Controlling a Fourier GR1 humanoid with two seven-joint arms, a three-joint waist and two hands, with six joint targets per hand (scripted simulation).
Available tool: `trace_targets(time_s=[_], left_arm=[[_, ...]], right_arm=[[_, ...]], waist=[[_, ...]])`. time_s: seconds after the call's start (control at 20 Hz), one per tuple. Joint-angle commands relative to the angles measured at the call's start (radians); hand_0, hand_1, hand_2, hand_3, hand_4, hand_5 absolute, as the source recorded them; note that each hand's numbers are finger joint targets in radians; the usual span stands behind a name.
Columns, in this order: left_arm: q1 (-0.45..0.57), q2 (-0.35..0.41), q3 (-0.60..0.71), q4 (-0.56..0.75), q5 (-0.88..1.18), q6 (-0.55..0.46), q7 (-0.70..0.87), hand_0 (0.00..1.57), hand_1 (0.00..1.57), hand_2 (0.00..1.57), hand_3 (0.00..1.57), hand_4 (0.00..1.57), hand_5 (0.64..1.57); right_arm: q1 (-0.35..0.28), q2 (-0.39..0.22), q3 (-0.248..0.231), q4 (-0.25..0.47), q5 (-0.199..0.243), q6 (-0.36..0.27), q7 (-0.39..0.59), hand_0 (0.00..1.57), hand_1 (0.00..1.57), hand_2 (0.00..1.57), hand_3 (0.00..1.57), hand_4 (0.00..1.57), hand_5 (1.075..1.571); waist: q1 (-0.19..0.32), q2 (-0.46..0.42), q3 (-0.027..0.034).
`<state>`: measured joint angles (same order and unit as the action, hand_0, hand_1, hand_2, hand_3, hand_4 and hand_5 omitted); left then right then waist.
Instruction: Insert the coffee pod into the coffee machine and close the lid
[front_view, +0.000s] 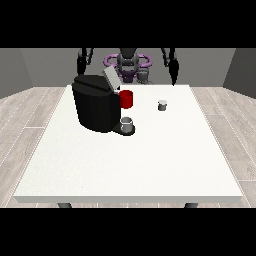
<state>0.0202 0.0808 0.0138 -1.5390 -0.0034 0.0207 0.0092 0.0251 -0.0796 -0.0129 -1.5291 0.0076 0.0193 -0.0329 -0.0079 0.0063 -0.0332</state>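
Observation:
A black coffee machine (96, 102) stands on the white table (130, 160) at the back left, its grey lid (111, 79) tilted up and open. A small grey coffee pod (162, 105) sits on the table to the machine's right, apart from it. The hand at the view's right (173, 74) hangs beyond the table's far edge, well behind the pod. The hand at the view's left (81, 64) hangs behind the machine, above its back corner. Neither hand touches anything.
A red pod holder sits high at the machine's front. A grey cup (127, 125) rests on the machine's drip tray. The robot's torso (129, 64) is at the far edge of the table.

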Motion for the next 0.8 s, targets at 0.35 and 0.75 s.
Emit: trace_targets(time_s=[0.35,0.75], left_arm=[[-0.071,0.296,-0.042,0.027,-0.182,-0.188,-0.088,0.0,0.0,0.0,0.0,0.0,1.571],[-0.259,0.384,-0.008,0.187,-0.263,-0.236,-0.053,0.0,0.0,0.0,0.0,0.0,1.571]], right_arm=[[-0.071,-0.009,-0.014,-0.035,0.089,-0.105,0.04,0.0,0.0,0.0,0.0,0.0,1.571],[-0.125,0.029,0.042,-0.005,0.173,-0.153,-0.029,0.0,0.0,0.0,0.0,0.0,1.571]], waist=[[-0.072,0.003,0.0325],[-0.128,0.128,0.0331]])
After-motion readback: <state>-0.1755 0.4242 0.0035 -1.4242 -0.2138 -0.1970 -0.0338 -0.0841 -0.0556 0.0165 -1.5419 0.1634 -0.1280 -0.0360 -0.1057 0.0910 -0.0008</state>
